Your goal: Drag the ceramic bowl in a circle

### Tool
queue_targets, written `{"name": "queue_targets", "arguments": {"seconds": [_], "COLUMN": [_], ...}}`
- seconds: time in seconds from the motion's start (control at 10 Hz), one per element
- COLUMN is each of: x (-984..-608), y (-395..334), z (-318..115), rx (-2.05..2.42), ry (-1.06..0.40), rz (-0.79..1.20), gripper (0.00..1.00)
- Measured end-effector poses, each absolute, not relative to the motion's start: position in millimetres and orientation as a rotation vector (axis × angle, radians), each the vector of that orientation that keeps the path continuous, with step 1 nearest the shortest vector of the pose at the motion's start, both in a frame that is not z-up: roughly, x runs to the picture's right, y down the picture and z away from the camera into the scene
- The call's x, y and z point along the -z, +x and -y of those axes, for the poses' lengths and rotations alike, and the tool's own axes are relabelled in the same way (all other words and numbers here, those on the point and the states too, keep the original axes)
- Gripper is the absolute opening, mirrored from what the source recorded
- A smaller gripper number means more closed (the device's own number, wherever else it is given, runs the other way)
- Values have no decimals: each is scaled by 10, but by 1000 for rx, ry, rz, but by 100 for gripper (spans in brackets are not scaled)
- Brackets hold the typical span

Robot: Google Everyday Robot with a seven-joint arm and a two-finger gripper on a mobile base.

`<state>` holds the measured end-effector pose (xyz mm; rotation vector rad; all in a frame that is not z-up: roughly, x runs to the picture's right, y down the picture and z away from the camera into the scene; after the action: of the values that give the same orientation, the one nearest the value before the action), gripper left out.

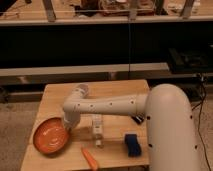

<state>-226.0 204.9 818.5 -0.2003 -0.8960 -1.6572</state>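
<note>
Item one, far left: the wide, shallow orange ceramic bowl [51, 136] is tilted at the front-left corner of the light wooden bench [115, 90], its rim close to the left edge.

Item two: my gripper [67, 124] is down at the bowl's right-hand rim, apparently in contact. I cannot tell whether it is clenched or released.

Item three: a small clear plastic container [97, 131] lies on its side just beside the bowl, apart from it.

Item four: a small orange carrot-shaped piece [90, 158] lies at the front edge. A blue block [132, 145] sits further right.

Assessment: the drag appears under way, with the bowl at the outer left of its loop. The circle is not demonstrably closed; the return sweep to the right remains, keeping off the edge and the container.
</note>
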Motion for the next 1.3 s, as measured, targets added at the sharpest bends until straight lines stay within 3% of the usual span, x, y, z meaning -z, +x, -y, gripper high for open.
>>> {"name": "queue_targets", "arguments": {"seconds": [0.6, 1.0, 1.3], "x": [-8519, -8536, -8282], "y": [-2367, -1878, -1330], "z": [-1436, -1547, -1767], "rx": [1514, 1394, 1316], "ry": [-222, -298, -327], "rz": [938, 907, 874], "gripper": [12, 12, 12]}}
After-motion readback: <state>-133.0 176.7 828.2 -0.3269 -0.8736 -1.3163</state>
